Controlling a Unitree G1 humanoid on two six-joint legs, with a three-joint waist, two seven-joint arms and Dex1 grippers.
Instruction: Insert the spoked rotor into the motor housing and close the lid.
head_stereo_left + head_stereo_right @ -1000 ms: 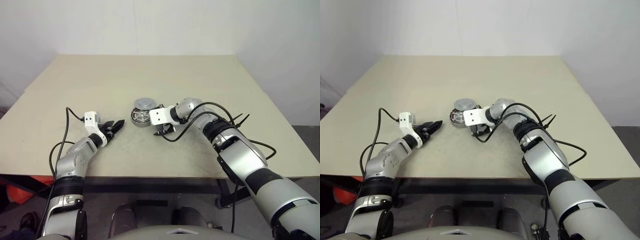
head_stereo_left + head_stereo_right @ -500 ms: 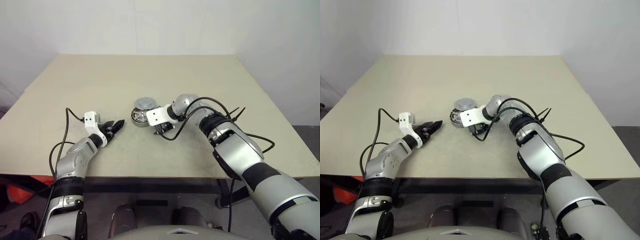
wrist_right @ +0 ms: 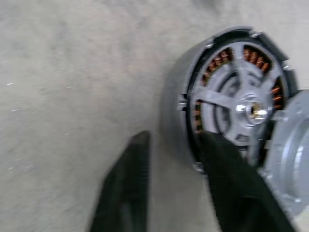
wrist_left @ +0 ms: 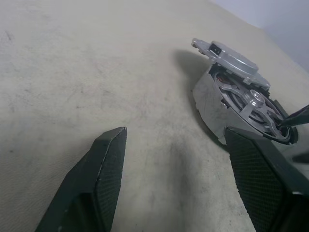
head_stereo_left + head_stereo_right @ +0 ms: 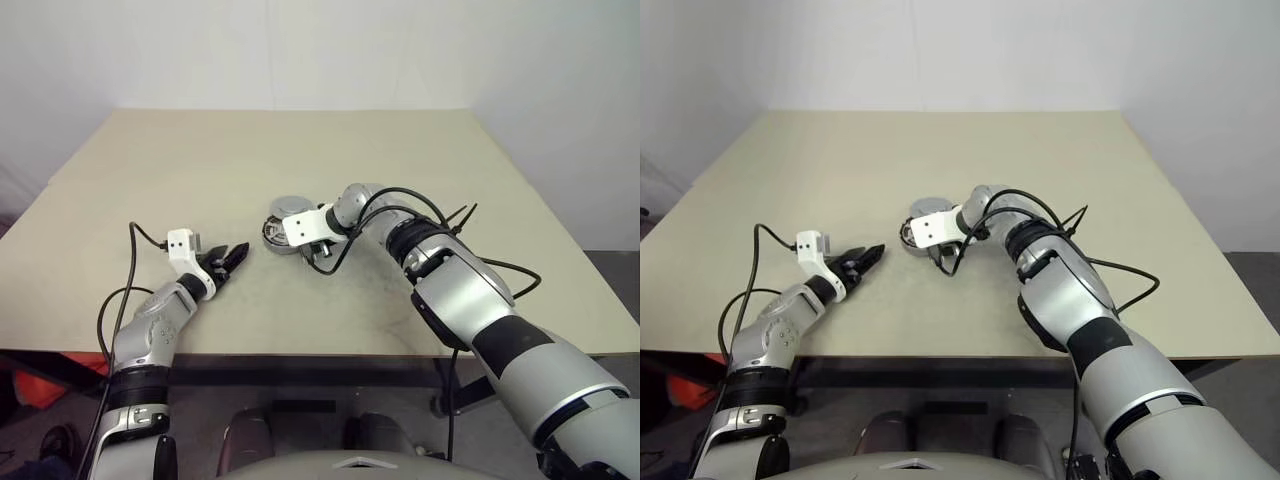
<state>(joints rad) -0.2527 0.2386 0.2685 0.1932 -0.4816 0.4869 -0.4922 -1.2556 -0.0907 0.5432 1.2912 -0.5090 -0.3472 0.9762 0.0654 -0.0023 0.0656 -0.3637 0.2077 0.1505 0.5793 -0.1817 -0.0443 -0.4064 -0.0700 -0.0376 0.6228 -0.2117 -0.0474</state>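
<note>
Straddling the motor housing (image 3: 179, 121) wall at frame centre, the right gripper (image 3: 176, 159) has fingers apart, perhaps steadying the spoked rotor (image 3: 236, 104) already seated inside; the lid (image 4: 235, 60) leans behind, and the left gripper (image 4: 176, 157) gapes idle.

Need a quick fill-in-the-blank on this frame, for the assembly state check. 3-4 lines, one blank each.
1. The spoked rotor already sits inside the ___.
2. The ___ leans tilted on the motor housing rim and does not close it yet.
3. The left pincer, off to the side of the parts, is open and holds ___.
4. The housing stands on the beige ___.

Missing words: motor housing; lid; nothing; table
</note>
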